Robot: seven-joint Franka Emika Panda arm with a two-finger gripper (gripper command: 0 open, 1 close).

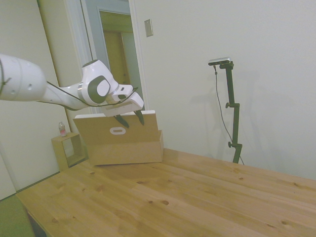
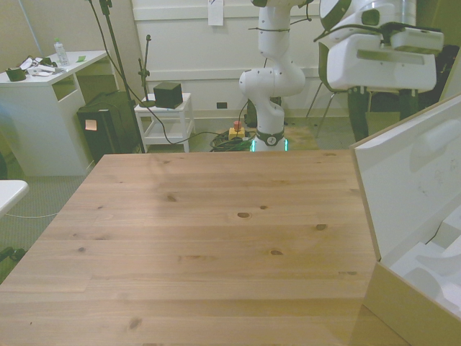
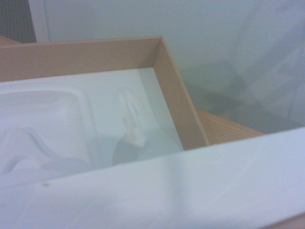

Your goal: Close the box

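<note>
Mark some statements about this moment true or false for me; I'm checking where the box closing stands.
1. The flap of the box stands nearly upright. True.
2. The box is fully shut. False: the wrist view looks into its open white interior.
3. The gripper is at the flap's top edge. True.
4. The flap's oval hand-hole faces the side camera. True.
5. The box sits in the middle of the table. False: in the side view it stands at the table's far end, and in the front view at the right edge.
6. The fingers are clamped around the small wooden cube shelf. False: the shelf stands apart, beside the box.
</note>
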